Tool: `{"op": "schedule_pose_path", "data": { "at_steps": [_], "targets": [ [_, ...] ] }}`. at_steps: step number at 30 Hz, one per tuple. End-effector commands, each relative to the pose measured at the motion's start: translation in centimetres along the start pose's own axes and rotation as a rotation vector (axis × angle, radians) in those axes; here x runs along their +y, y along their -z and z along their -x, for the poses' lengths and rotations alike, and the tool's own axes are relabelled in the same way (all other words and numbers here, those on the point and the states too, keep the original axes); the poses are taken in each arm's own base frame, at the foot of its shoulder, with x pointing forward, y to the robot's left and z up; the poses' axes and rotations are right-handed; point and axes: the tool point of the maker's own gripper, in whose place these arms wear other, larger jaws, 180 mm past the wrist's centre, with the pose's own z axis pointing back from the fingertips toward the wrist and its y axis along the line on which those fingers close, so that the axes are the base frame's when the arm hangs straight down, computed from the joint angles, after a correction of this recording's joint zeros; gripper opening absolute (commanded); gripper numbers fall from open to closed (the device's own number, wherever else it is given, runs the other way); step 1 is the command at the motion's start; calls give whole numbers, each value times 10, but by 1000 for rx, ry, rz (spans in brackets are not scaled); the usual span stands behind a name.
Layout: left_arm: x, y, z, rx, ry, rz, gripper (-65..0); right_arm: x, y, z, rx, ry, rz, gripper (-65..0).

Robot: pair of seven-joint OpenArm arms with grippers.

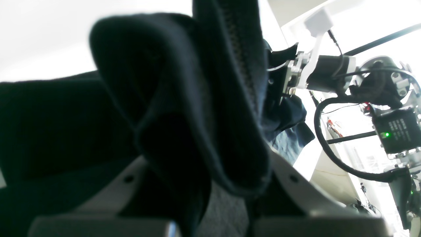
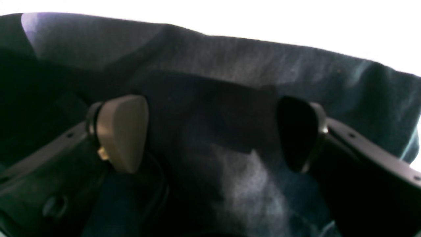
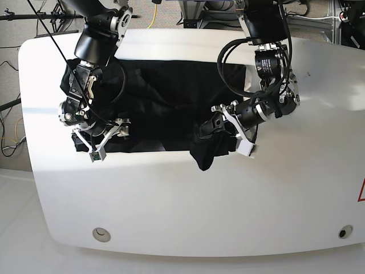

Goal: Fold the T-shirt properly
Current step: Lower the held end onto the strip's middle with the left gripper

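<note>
White table [image 3: 171, 200] bears T-shirt [image 3: 165, 103]; left end effector [image 3: 212, 128] pinches it.

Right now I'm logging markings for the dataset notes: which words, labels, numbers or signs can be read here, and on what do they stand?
None can be read.
Black module on the far arm, left wrist view: pale printed lines, too blurred to read.
White table, right edge in the base view: part of a red triangular sign, cut off by the frame.
T-shirt: no print shows.
</note>
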Motion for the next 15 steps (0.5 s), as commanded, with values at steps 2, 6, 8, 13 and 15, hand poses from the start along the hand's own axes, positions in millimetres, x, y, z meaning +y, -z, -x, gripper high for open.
{"op": "schedule_pose_path", "data": {
  "at_steps": [2,6,8,13,15],
  "targets": [
    [-17,7,-19,-44,41,53,-650,3,2,24,112,-3,-6,-59],
    [-24,14,-15,-28,49,76,-650,3,2,24,112,-3,-6,-59],
    [-31,19,-14,-24,56,95,-650,3,2,24,112,-3,-6,-59],
    [-45,33,-5,-2,59,144,-650,3,2,24,112,-3,-6,-59],
    [-48,36,-3,3,60,155,-650,3,2,23,110,-3,-6,-59]
  ]
}}
